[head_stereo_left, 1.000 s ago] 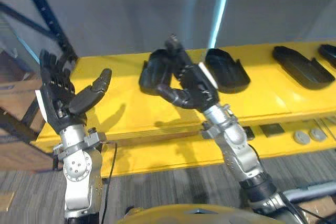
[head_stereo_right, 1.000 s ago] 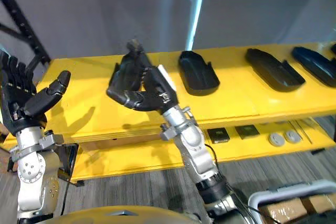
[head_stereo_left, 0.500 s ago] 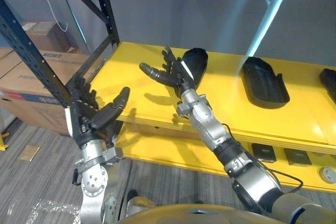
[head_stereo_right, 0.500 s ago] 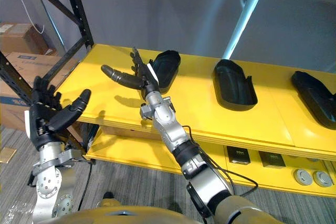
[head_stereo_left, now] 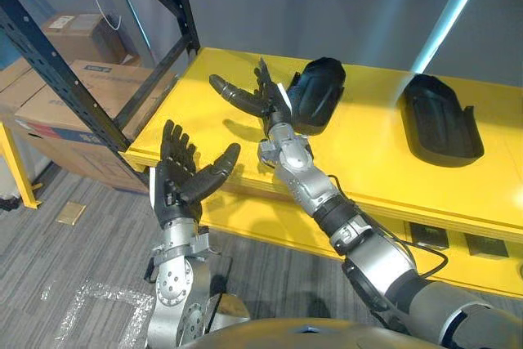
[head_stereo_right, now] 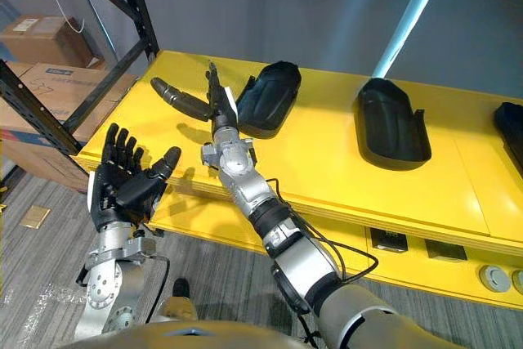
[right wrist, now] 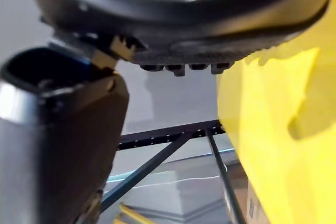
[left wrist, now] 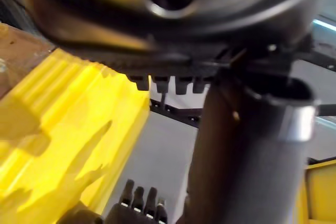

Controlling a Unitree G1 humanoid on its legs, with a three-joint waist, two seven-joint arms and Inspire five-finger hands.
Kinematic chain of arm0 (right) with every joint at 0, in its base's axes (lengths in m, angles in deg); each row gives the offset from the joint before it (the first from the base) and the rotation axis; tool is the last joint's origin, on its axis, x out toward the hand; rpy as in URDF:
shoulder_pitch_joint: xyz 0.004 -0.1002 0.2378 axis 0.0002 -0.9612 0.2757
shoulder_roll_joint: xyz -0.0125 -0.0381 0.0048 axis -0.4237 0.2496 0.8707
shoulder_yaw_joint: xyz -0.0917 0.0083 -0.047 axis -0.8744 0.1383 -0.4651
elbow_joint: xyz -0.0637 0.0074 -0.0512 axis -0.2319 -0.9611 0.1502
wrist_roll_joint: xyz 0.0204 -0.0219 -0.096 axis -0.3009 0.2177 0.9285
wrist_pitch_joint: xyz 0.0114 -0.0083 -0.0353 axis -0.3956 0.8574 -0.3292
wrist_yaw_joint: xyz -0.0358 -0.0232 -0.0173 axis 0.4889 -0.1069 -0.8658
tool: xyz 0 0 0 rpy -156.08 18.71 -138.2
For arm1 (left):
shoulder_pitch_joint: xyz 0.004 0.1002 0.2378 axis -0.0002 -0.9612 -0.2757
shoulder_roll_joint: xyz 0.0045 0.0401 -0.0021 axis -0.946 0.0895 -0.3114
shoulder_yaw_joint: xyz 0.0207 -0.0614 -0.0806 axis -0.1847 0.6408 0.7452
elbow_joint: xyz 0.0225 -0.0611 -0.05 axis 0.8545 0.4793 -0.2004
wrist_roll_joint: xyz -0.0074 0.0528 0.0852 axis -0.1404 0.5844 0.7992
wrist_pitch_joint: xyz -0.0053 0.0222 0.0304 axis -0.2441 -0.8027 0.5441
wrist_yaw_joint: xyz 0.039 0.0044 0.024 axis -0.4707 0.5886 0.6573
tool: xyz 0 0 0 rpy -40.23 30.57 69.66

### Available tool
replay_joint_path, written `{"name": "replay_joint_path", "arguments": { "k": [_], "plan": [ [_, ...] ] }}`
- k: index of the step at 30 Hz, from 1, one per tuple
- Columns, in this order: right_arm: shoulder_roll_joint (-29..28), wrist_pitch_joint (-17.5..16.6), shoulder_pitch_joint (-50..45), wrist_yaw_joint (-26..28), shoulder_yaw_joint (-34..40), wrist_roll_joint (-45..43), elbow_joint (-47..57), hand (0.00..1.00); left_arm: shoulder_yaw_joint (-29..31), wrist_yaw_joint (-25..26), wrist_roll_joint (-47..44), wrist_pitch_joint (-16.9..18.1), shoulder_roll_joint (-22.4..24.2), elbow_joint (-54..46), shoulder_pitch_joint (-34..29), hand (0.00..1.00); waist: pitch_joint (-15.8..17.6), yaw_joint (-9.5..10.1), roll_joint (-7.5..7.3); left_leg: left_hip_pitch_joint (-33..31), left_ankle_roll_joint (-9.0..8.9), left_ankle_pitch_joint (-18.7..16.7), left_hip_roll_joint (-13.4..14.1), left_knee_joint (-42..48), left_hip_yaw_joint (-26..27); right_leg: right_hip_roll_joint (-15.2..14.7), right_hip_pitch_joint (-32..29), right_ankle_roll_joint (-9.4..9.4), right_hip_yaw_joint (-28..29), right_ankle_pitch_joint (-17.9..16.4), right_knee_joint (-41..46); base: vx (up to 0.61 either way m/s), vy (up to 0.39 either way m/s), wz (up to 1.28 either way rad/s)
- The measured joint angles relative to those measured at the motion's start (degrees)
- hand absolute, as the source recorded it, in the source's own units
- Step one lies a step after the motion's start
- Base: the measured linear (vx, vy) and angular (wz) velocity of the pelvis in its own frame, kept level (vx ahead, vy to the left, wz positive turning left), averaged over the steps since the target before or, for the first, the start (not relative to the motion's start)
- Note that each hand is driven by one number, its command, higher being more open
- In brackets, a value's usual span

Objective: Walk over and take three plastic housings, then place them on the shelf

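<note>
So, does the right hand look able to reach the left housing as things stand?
Probably yes: the open right hand hovers right beside the housing on the shelf, with nothing between them.

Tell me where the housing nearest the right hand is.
In the left eye view the housing sits on the yellow shelf, just right of the open right hand, with a second housing farther right.
</note>
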Motion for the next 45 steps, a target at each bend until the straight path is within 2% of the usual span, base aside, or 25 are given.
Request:
{"name": "replay_joint_path", "arguments": {
  "k": [4, 6, 14, 23, 27, 32, 37, 42, 45],
  "plan": [
    [0.1, 1.0, 2.2, -7.0, 1.1, 6.5, -2.7, 1.0, -1.4, 0.1, -1.2, -0.1, -0.1, 1.9, 0.0, 1.0, 0.4, 0.09, 0.21, -0.1, 0.07, 0.2, 0.0, 0.0, 0.0, -0.2, -0.3, -0.06, 0.2, 0.0, 0.5, -0.01, 0.005, -0.01],
    [0.3, 1.0, 4.0, -10.8, 4.5, 8.2, -3.4, 1.0, -1.9, 0.1, -1.9, -0.1, -0.1, 1.9, 0.0, 1.0, 0.8, 0.07, 0.57, -0.1, 0.18, 0.4, 0.0, 0.0, 0.2, -0.3, -0.7, -0.05, 0.5, 0.0, 0.7, -0.05, 0.022, -0.06],
    [2.1, 0.9, 4.4, -11.8, 8.7, 8.1, -3.4, 1.0, -4.5, -0.1, -2.0, -0.2, -1.1, 1.9, 0.0, 1.0, 1.0, -0.62, 0.82, 0.0, 0.26, 0.5, 0.0, 0.0, 1.3, -0.6, -2.0, 0.02, 1.9, 0.1, 1.5, -0.03, 0.014, -0.08],
    [4.2, 1.6, 4.1, -6.9, 8.4, 7.9, -3.4, 1.0, -5.5, -0.2, -2.0, -0.2, -2.1, 2.4, 0.7, 1.0, 1.2, -1.65, 1.19, 0.2, 0.25, 0.5, 0.0, 0.0, 2.2, -0.8, -2.7, 0.04, 2.8, 0.1, 1.9, -0.01, 0.004, -0.04],
    [5.8, 6.4, 3.4, -2.1, 6.5, 7.9, -4.8, 1.0, -5.4, -1.0, -2.0, -0.3, -2.3, 5.0, 1.6, 1.0, 1.7, -1.81, 1.7, 0.8, 0.26, 0.5, 0.0, 0.0, 2.8, -0.9, -2.8, -0.05, 3.5, 0.0, 2.4, -0.02, 0.007, -0.07],
    [7.9, 8.8, 3.3, 1.3, 6.0, 8.3, -5.8, 1.0, -5.4, -1.2, -2.0, -0.5, -2.5, 5.9, 2.4, 1.0, 1.7, -1.94, 1.63, 1.0, 0.27, 0.5, 0.0, 0.0, 3.1, -1.0, -2.8, -0.03, 3.8, 0.0, 2.4, 0.0, 0.0, 0.0],
    [8.5, 12.0, 3.6, 6.9, 6.0, 13.8, -5.5, 1.0, -5.2, -2.4, -2.0, -1.4, -3.5, 5.9, 3.5, 1.0, 2.0, -2.31, 1.18, 1.2, 0.28, 0.5, 0.0, 0.0, 3.2, -1.0, -2.8, -0.03, 3.9, 0.0, 2.5, 0.0, 0.0, 0.0],
    [11.2, 11.8, 3.7, 11.5, 4.0, 18.2, -5.6, 1.0, -5.0, -2.9, -2.0, -1.7, -4.1, 5.9, 4.0, 1.0, 2.3, -2.51, 0.65, 1.2, 0.27, 0.5, 0.0, 0.0, 3.3, -1.0, -2.8, -0.03, 3.9, 0.1, 2.5, 0.0, 0.0, 0.0],
    [12.9, 10.4, 3.7, 14.1, 3.9, 19.8, -6.5, 1.0, -3.7, -3.3, -2.0, -2.3, -4.5, 6.0, 4.8, 1.0, 2.3, -2.48, 0.6, 1.3, 0.27, 0.5, 0.0, 0.0, 3.3, -1.0, -2.8, -0.02, 3.9, 0.1, 2.6, 0.0, 0.0, 0.0]
  ]
}}
